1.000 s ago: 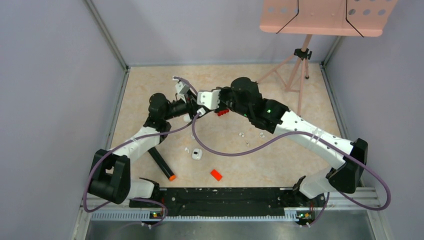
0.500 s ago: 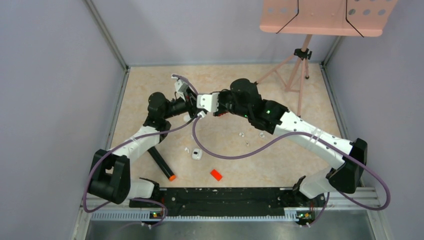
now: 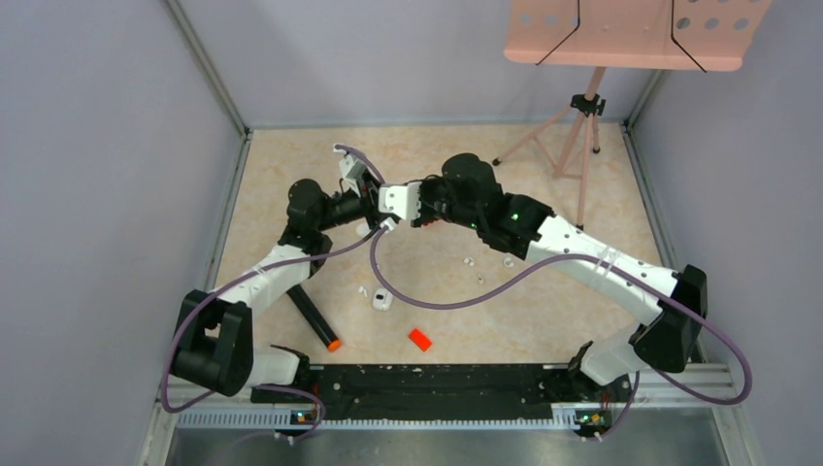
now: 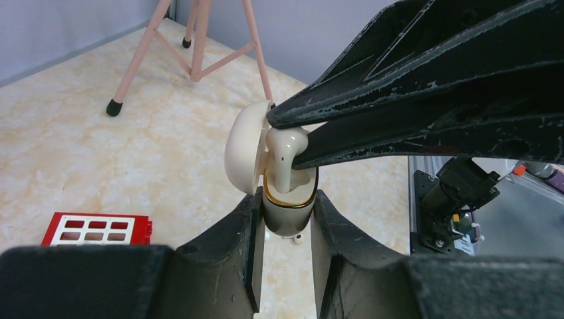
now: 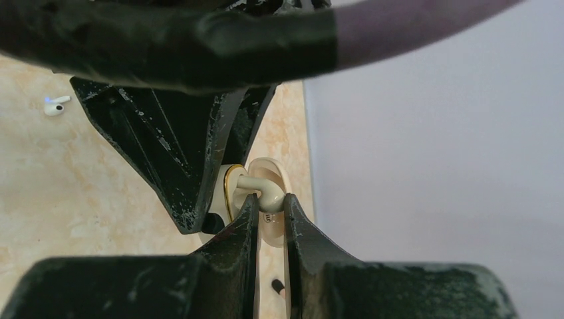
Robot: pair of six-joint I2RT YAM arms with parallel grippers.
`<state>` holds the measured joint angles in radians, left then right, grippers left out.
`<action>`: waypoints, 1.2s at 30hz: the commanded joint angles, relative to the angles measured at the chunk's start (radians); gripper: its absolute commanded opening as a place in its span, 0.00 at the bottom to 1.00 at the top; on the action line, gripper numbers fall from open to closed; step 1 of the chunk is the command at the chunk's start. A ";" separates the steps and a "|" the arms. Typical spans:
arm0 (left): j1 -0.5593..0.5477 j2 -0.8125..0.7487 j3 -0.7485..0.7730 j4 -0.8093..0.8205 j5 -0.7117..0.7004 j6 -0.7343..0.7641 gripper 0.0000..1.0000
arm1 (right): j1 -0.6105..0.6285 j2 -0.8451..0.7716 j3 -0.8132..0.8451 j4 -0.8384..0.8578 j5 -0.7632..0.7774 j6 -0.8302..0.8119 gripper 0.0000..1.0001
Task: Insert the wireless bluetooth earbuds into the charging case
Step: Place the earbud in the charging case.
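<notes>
Your left gripper (image 4: pixel 286 203) clamps the open charging case (image 4: pixel 287 226); your right gripper (image 5: pixel 269 205) pinches a cream earbud (image 4: pixel 286 147), stem inside the case.

The charging case (image 4: pixel 287 222) stands between the fingers of my left claw (image 4: pixel 286 201). The earbud (image 4: pixel 286 149) in my right claw (image 5: pixel 269 203) sits stem-down in it. Loose earbuds (image 3: pixel 469 261) lie nearer on the bench (image 3: pixel 543 291), and a block (image 4: pixel 96 229) lies just beside the claws.
</notes>
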<state>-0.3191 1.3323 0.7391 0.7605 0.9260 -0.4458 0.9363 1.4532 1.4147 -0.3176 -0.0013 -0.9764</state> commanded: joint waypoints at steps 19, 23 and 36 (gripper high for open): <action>-0.003 -0.003 0.052 0.061 -0.034 0.075 0.00 | -0.023 0.021 0.149 -0.149 -0.138 0.047 0.43; -0.003 -0.001 0.046 0.058 -0.038 0.087 0.00 | -0.027 0.017 0.195 -0.209 -0.143 0.067 0.48; 0.064 -0.007 0.049 -0.035 -0.102 0.054 0.00 | -0.246 -0.122 0.067 -0.435 0.046 0.745 0.46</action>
<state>-0.2905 1.3342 0.7521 0.7452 0.8803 -0.3645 0.7433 1.3811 1.5776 -0.6567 -0.0822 -0.6121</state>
